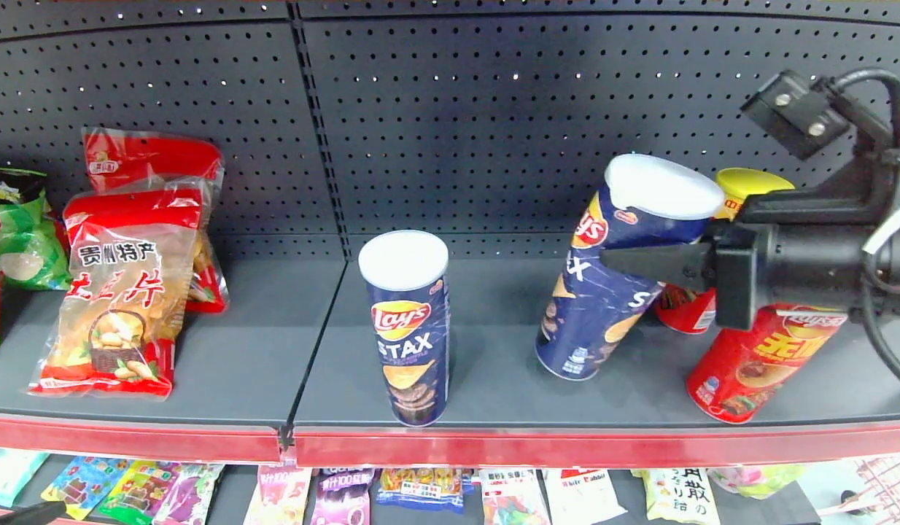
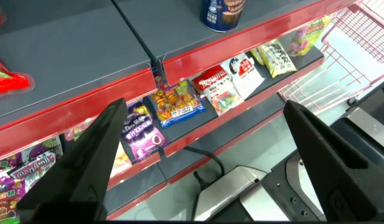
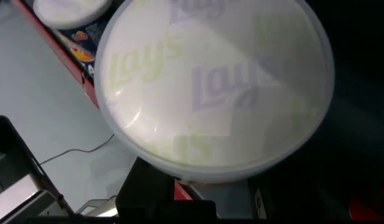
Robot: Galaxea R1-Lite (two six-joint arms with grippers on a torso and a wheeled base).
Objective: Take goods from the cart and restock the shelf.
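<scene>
My right gripper (image 1: 643,262) is squeezing a blue can (image 1: 603,292) round its middle. One black finger lies across the front of it. The blue can leans over, with its white lid up well out from the back wall. Its bottom edge looks like it is up above the shelf (image 1: 494,394). From my right wrist, the white lid (image 3: 216,87) is big and round, right in front of me.

Off to the left of my right gripper, a second blue can (image 1: 408,328) stands straight up near the red front edge. Just under my right arm is a red can (image 1: 756,361), and it leans too. Behind my gripper is a can with a yellow lid (image 1: 749,186), close to the wall. Far to the left of the gripper are red bags (image 1: 122,292) of snacks.

My left gripper (image 2: 204,168) has its two fingers spread wide apart, and nothing is between them. It hangs low, in front of the lower shelf. Past it lie small snack packs (image 2: 179,102) in a row. Off to one side of it is the red wire cart (image 2: 360,31).
</scene>
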